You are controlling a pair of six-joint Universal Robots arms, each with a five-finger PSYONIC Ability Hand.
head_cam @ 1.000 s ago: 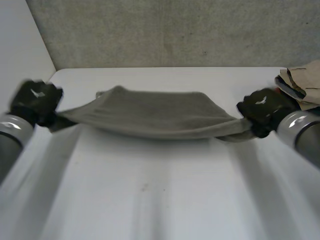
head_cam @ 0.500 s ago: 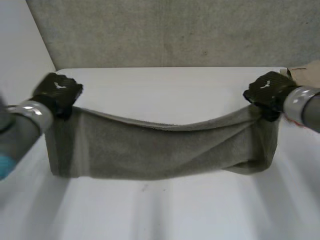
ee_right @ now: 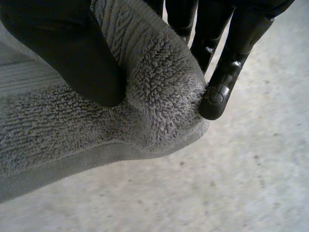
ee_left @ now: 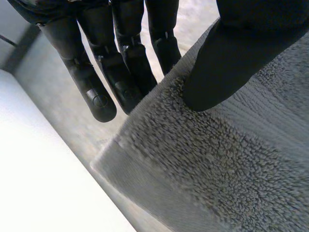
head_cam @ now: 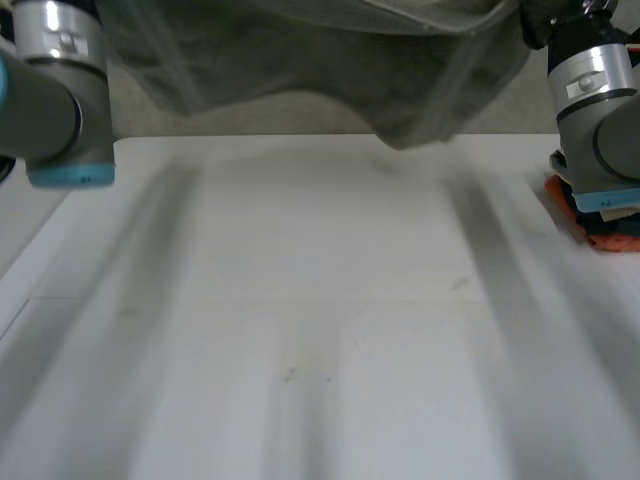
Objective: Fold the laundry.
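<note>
A grey terry towel [head_cam: 330, 60] hangs in the air high above the white table [head_cam: 320, 330], stretched between my two raised arms. In the left wrist view my left hand [ee_left: 120, 72] pinches the towel [ee_left: 231, 164] near a corner, the thumb [ee_left: 227, 63] pressed on its top face and the fingers behind its edge. In the right wrist view my right hand [ee_right: 227, 63] is shut on the other end, where the thumb [ee_right: 72, 53] squeezes a bunched corner of the towel [ee_right: 159, 87] against the fingers. The towel's lower edge sags lowest near the right arm [head_cam: 595, 100].
A small stack of folded clothes [head_cam: 600, 225] lies at the table's right edge, just below the right arm. The left arm [head_cam: 55, 90] stands at the far left corner. A grey wall closes off the back.
Both hands have risen sharply, taking the towel from just above the table to high in the air. The grips on both ends are unchanged.
</note>
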